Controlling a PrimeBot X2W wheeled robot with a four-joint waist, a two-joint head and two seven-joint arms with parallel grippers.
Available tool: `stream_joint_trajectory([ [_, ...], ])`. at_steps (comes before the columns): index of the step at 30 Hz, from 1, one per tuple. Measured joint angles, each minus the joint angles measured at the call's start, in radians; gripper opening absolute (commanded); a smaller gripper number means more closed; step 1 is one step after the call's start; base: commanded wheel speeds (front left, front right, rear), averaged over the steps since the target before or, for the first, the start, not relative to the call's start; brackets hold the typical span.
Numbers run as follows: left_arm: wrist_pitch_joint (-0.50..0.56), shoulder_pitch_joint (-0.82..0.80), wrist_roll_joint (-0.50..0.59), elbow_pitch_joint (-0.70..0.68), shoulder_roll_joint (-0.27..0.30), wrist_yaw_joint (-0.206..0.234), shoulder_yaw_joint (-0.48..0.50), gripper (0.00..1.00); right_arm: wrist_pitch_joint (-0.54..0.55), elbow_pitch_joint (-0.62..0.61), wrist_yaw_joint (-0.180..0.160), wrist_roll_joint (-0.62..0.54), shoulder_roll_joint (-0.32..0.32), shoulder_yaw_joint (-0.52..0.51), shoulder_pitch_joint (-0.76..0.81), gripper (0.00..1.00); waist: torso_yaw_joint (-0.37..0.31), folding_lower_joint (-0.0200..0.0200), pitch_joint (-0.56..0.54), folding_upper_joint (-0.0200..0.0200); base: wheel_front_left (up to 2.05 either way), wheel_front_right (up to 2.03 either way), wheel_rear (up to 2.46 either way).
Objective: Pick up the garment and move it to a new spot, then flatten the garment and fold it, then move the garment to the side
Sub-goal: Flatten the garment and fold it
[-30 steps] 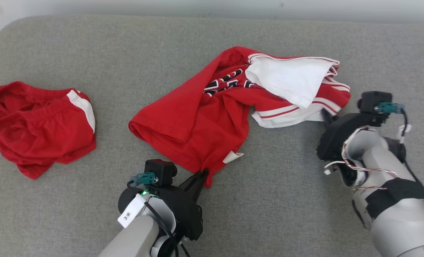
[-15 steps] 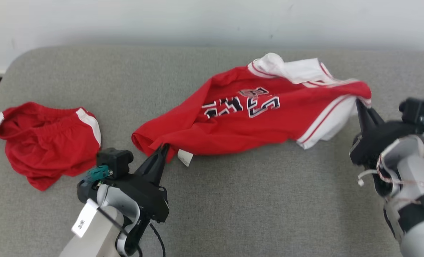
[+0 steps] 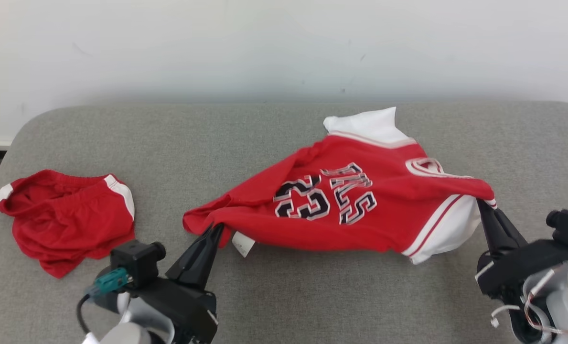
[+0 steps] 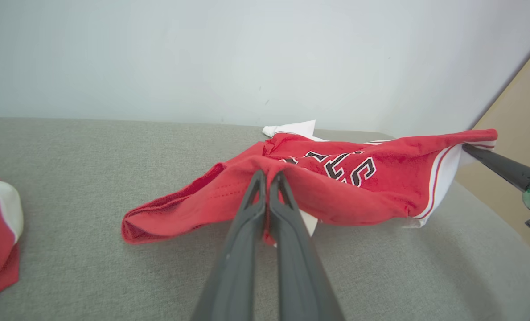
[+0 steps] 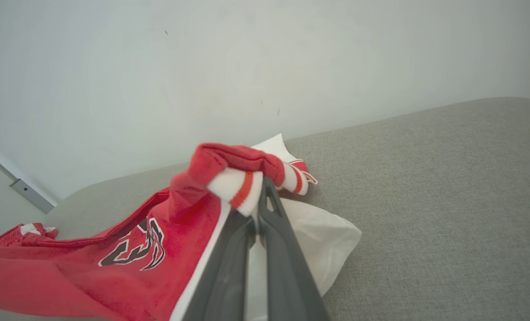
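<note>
At lower left, the left pincer (image 3: 215,229) is clamping the hem of the red jersey (image 3: 360,217); at right, the right pincer (image 3: 480,204) is clamping its white-trimmed end.

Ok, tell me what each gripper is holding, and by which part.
Both hold the jersey. The left gripper pinches its red hem beside the tag; the right gripper pinches the striped trim at the opposite end.

A grey padded surface (image 3: 284,296) bears red shorts (image 3: 69,220) at left, and a red jersey (image 3: 350,210) mid-right.
</note>
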Motion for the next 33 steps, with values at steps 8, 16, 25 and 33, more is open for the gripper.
stream_joint_trajectory([
  [8,0.048,0.076,0.010,-0.154,0.075,0.054,0.014,0.00,0.034,-0.313,-0.012,0.049,-0.010,-0.031,0.192,0.00,-0.013,0.0000,-0.013,0.0000,0.00,0.00,0.00],
  [16,0.130,0.081,0.003,-0.179,0.102,0.078,0.028,0.00,0.120,-0.437,-0.072,0.068,-0.009,-0.042,0.211,0.00,-0.029,0.0000,0.019,0.0000,0.00,0.00,0.00],
  [25,0.178,0.084,0.012,-0.277,0.154,0.101,0.075,0.00,0.184,-0.650,-0.118,0.101,-0.013,-0.066,0.293,0.00,-0.050,0.0002,0.052,0.0000,0.00,0.00,0.00],
  [33,0.251,0.180,0.013,-0.372,0.198,0.115,0.101,0.00,0.235,-0.769,-0.182,0.099,-0.039,-0.142,0.362,0.00,-0.097,0.0001,0.065,0.0000,0.00,0.00,0.00],
])
